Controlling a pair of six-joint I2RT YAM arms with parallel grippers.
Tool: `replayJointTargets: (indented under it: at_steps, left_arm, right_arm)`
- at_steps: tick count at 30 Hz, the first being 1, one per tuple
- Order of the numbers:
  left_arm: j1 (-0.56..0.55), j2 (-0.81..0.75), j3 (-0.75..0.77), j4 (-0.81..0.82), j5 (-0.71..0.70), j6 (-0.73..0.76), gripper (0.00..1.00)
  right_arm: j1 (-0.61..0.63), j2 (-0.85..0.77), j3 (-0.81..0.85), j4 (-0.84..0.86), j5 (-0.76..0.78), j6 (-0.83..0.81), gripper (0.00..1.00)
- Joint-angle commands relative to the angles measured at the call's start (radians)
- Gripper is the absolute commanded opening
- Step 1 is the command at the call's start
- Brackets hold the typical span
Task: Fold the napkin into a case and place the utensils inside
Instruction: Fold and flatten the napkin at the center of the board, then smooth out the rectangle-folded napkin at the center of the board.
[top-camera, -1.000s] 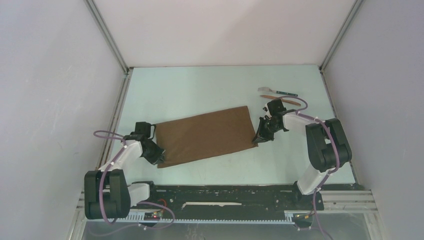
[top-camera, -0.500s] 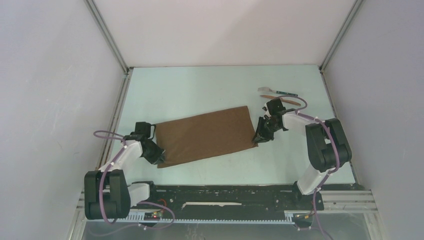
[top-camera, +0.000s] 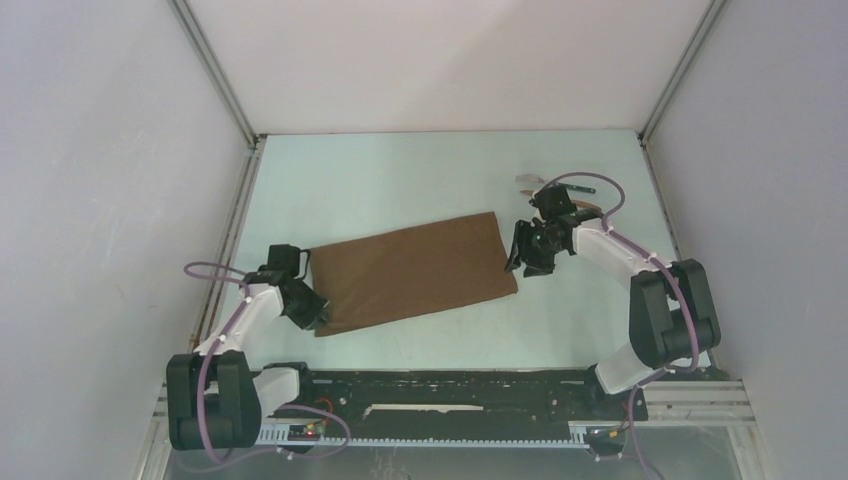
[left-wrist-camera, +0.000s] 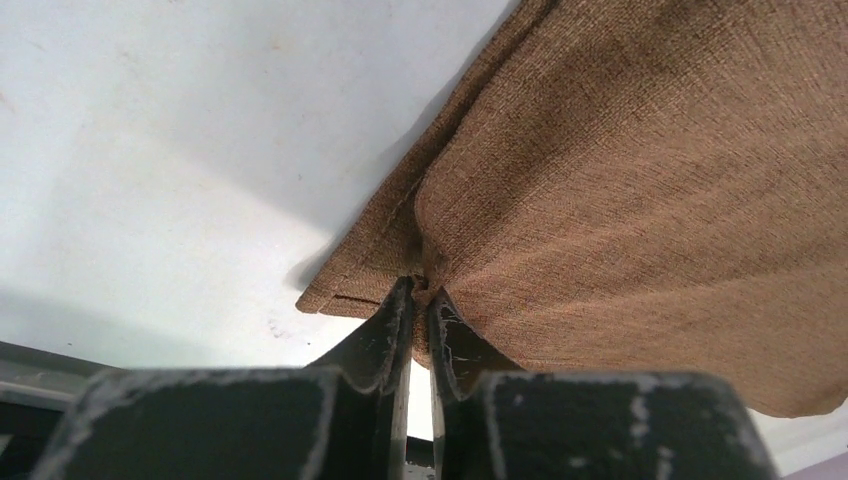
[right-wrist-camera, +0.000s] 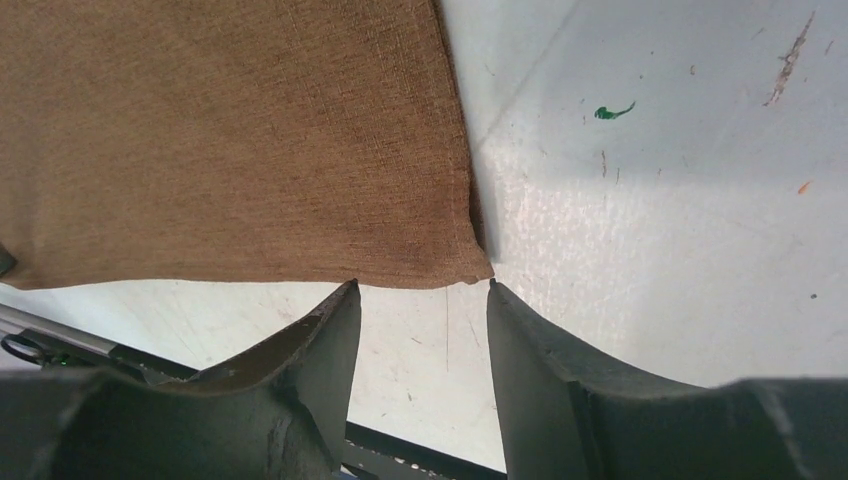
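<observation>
Right pincer (right-wrist-camera: 421, 288) released, napkin (right-wrist-camera: 230, 140) corner just ahead; left pincer (left-wrist-camera: 420, 290) grips opposite corner; long axis runs between pincers.

We see a pale table (top-camera: 400, 180) (scuffed, with a small green mark (right-wrist-camera: 612, 111)) enclosed by white walls (top-camera: 440, 60) left, far and right, joined by metal corner struts (top-camera: 215, 75).

Far half of the table (top-camera: 400, 180) wide open, near side crowded.
I've got bare surface beyond the napkin (top-camera: 412, 272); left gripper (top-camera: 318, 318) blocks its near-left corner, right gripper (top-camera: 518, 264) crowds its right edge, utensils (top-camera: 527, 181) sit partly behind that arm.
</observation>
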Motion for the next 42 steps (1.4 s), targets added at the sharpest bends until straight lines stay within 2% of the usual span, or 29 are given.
replayJointTargets:
  at_steps: [1, 14, 16, 19, 21, 22, 26, 29, 35, 42]
  left_arm:
    - [-0.003, -0.027, 0.039, -0.043, -0.005, -0.013, 0.11]
    - [-0.004, -0.061, 0.072, -0.105, 0.006, -0.015, 0.18]
    - [-0.006, -0.085, 0.103, -0.151, 0.015, -0.017, 0.29]
    - [-0.008, -0.151, 0.157, -0.218, -0.006, -0.014, 0.51]
    - [-0.008, -0.182, 0.193, -0.260, -0.031, -0.012, 0.63]
    - [-0.008, -0.193, 0.205, -0.270, -0.036, -0.009, 0.66]
    - [-0.008, -0.181, 0.210, -0.267, -0.011, -0.002, 0.67]
    - [-0.008, -0.137, 0.170, -0.193, 0.036, 0.016, 0.65]
    - [-0.008, 0.030, 0.128, -0.056, 0.041, 0.052, 0.63]
    - [-0.006, 0.059, 0.034, -0.045, -0.043, -0.013, 0.64]
  right_arm:
    - [0.031, -0.041, 0.027, -0.027, 0.045, -0.029, 0.57]
    - [0.083, -0.027, 0.026, 0.007, 0.031, -0.018, 0.56]
    - [0.093, -0.024, 0.026, 0.009, 0.031, -0.016, 0.56]
    - [0.114, -0.012, 0.026, 0.017, 0.030, -0.009, 0.55]
    - [0.129, -0.001, 0.026, 0.026, 0.028, -0.005, 0.55]
    - [0.134, 0.008, 0.026, 0.032, 0.024, -0.001, 0.55]
    - [0.144, 0.044, 0.026, 0.071, -0.031, 0.013, 0.55]
    - [0.152, 0.069, 0.027, 0.113, -0.085, 0.025, 0.57]
    - [0.175, 0.116, 0.026, 0.198, -0.200, 0.065, 0.65]
    - [0.158, 0.135, 0.026, 0.195, -0.200, 0.058, 0.67]
